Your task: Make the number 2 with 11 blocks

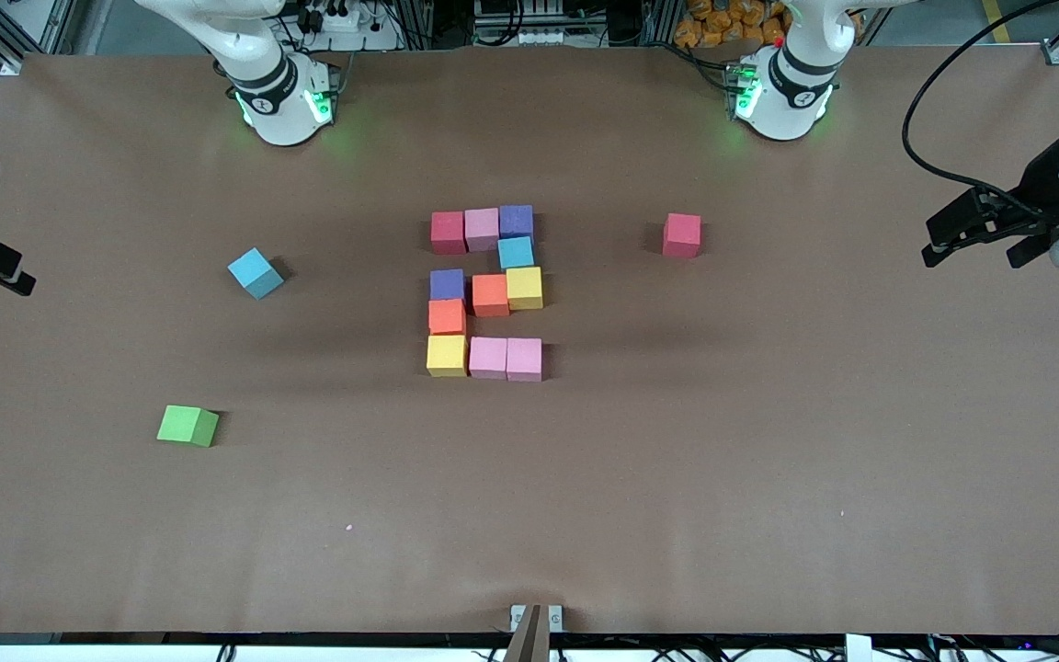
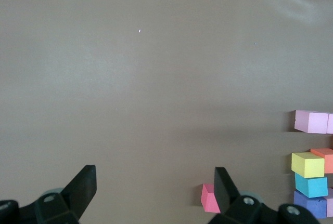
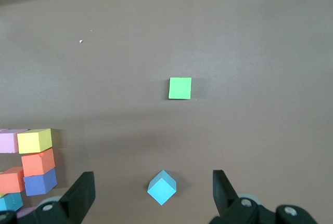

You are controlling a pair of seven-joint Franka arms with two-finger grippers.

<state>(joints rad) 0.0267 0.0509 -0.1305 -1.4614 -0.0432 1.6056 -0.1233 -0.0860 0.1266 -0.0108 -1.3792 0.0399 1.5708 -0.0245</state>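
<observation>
The number 2 stands in the middle of the table, built of touching blocks. Its row farthest from the front camera is red, pink and purple; then light blue; then purple, orange, yellow; then orange; the nearest row is yellow and two pink. My left gripper hangs open and empty, high over the left arm's end of the table. At the right arm's end my right gripper also hangs high, open and empty. Part of the digit shows in both wrist views.
A loose pinkish-red cube lies beside the digit toward the left arm's end. A turned blue cube lies toward the right arm's end. The green cube lies nearer to the front camera than the blue cube.
</observation>
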